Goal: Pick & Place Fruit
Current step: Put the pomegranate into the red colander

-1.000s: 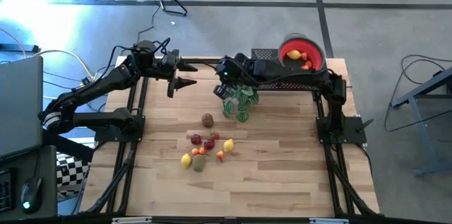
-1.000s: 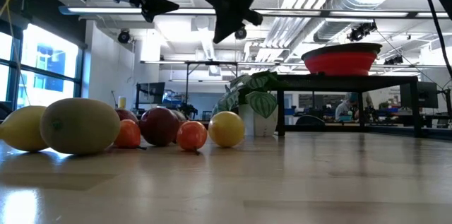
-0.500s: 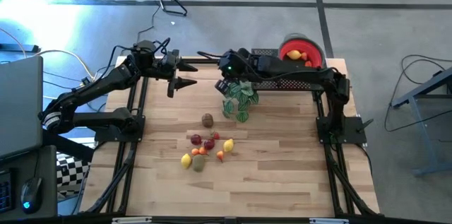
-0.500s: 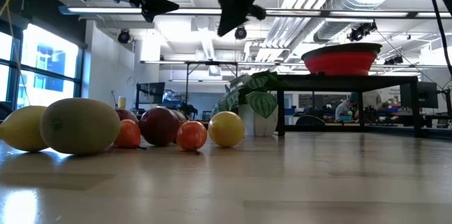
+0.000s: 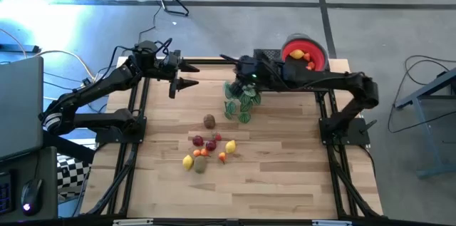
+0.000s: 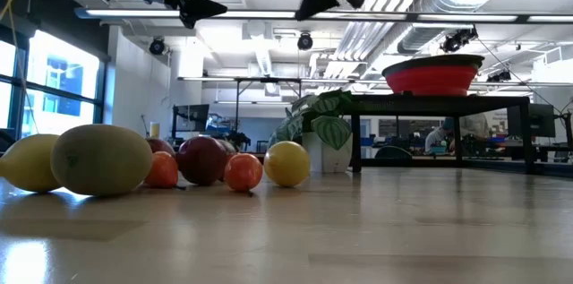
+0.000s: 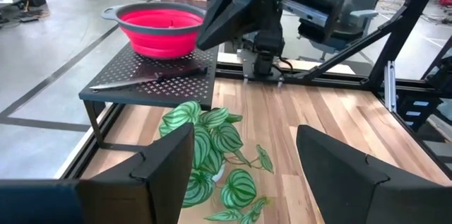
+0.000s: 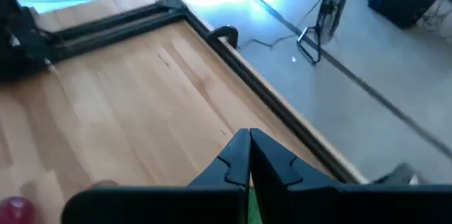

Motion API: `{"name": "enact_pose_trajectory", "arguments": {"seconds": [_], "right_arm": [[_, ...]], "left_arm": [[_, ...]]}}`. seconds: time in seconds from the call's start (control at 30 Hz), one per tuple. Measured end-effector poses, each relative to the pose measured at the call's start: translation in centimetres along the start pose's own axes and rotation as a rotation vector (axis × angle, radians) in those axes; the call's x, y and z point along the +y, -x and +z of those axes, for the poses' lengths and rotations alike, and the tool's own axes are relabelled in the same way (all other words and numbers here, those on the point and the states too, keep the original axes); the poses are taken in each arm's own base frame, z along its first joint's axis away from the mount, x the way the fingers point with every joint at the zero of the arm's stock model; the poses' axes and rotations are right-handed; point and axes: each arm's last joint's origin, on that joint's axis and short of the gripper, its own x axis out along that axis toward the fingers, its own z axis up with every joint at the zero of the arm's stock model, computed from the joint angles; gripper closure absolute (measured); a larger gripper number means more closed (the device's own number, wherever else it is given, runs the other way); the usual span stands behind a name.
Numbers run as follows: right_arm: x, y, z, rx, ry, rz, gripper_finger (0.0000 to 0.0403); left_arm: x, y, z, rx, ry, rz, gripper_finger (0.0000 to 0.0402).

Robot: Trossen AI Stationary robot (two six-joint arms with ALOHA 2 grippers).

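Several small toy fruits lie in a cluster on the wooden table, with a brown-green one a little farther back. In the low view they sit at the left. More fruit lies in the red bowl. My right gripper hovers high over the table's far edge, above the green plant sprig, with its fingers shut and nothing between them. My left gripper hangs open in the air at the far left, its fingers apart.
The red bowl stands on a black mesh stand at the table's far right corner. The plant sprig stands in front of that stand. Black frame rails run along both sides of the table. Bare wood lies near and right of the fruit.
My right gripper has risen and drawn back toward the table's right and far edge, still pointing at a downward slant. The right arm's elbow has swung out to the right. The left arm and the fruit have kept still.
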Motion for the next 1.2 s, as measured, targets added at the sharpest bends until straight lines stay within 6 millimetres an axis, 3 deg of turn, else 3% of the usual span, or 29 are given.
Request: {"name": "enact_pose_trajectory", "arguments": {"seconds": [0.3,0.47,0.7,1.2], "right_arm": [[-0.5,3.0,-7.3,-0.236,-0.171,0.134,0.0401],[-0.7,5.3,-9.9,-0.383,-0.207,0.208,0.0401],[-1.0,7.1,-10.6,-0.459,-0.136,0.248,0.0401],[-0.1,7.7,-10.7,-0.476,-0.056,0.357,0.0401]], "left_arm": [[0.0,0.0,0.0,0.000,0.000,0.001,0.0156],[0.0,0.0,0.0,0.000,0.000,0.001,0.0156],[0.0,0.0,0.0,0.000,0.000,0.001,0.0156],[0.0,0.0,0.0,0.000,0.000,0.001,0.0156]]}}
